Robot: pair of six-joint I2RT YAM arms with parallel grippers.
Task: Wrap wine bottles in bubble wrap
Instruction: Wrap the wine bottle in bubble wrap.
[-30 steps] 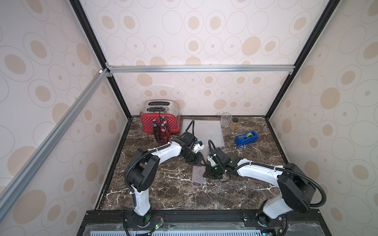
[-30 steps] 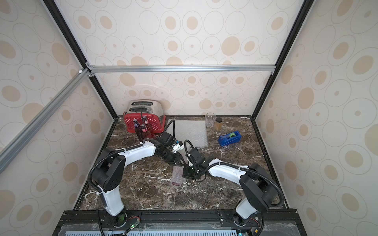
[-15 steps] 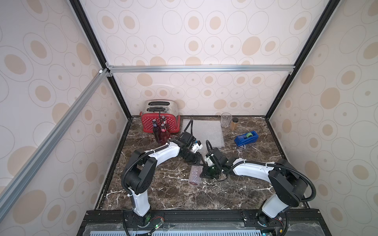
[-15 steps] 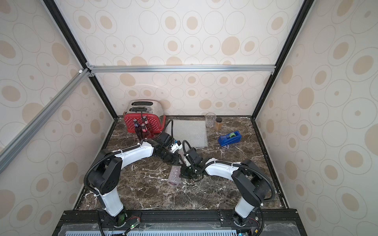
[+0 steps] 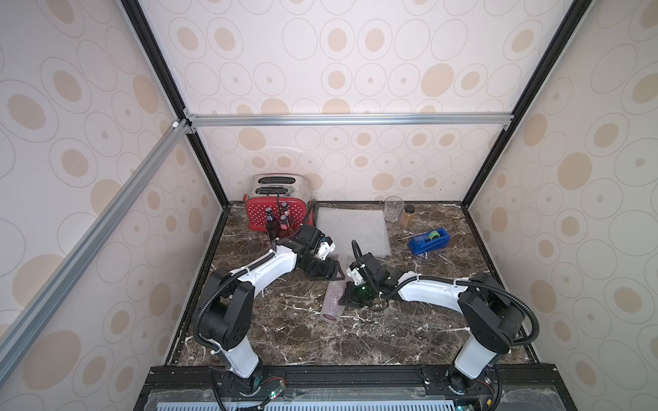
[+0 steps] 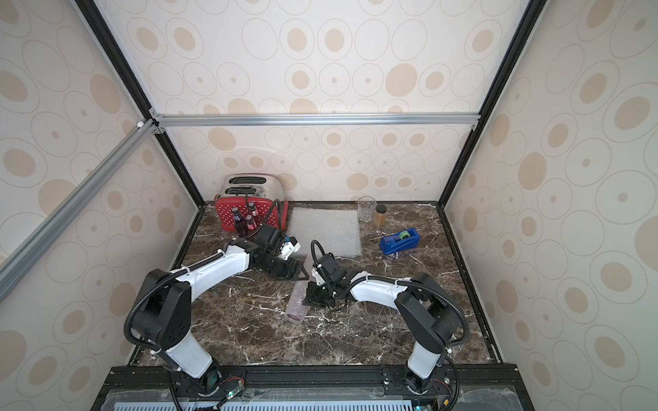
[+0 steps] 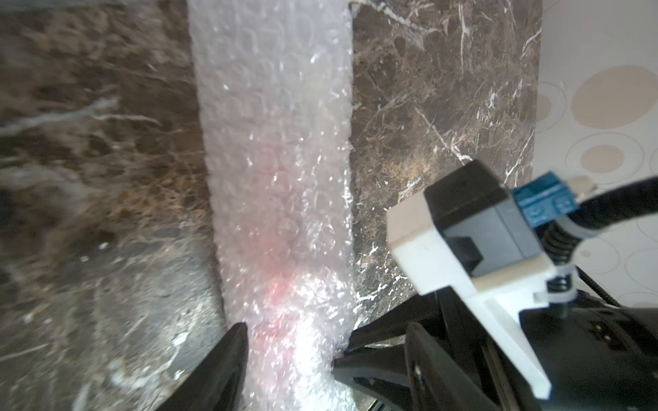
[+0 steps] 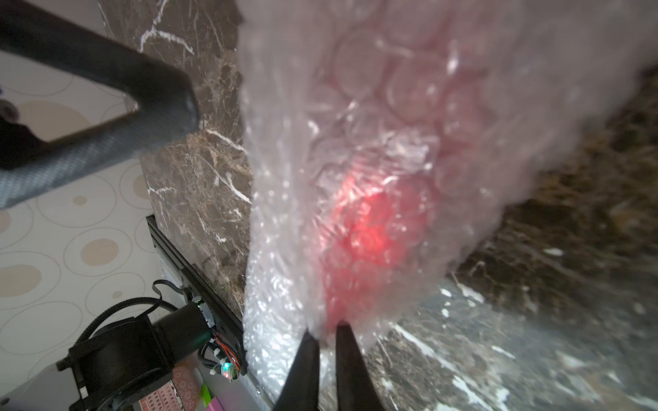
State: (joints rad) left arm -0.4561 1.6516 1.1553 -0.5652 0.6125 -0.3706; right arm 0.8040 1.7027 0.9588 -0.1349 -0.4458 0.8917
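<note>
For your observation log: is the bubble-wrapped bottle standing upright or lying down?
Lying down: the wrapped bottle stretches lengthwise along the marble table.

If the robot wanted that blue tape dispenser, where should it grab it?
Pinch the tape dispenser across its narrow blue body, coming straight down from above. It lies flat and long on the table, both long sides free; the green roll end looks bulkier.

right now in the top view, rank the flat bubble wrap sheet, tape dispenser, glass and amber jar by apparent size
1. flat bubble wrap sheet
2. tape dispenser
3. glass
4. amber jar, clearly smaller than the glass
</note>
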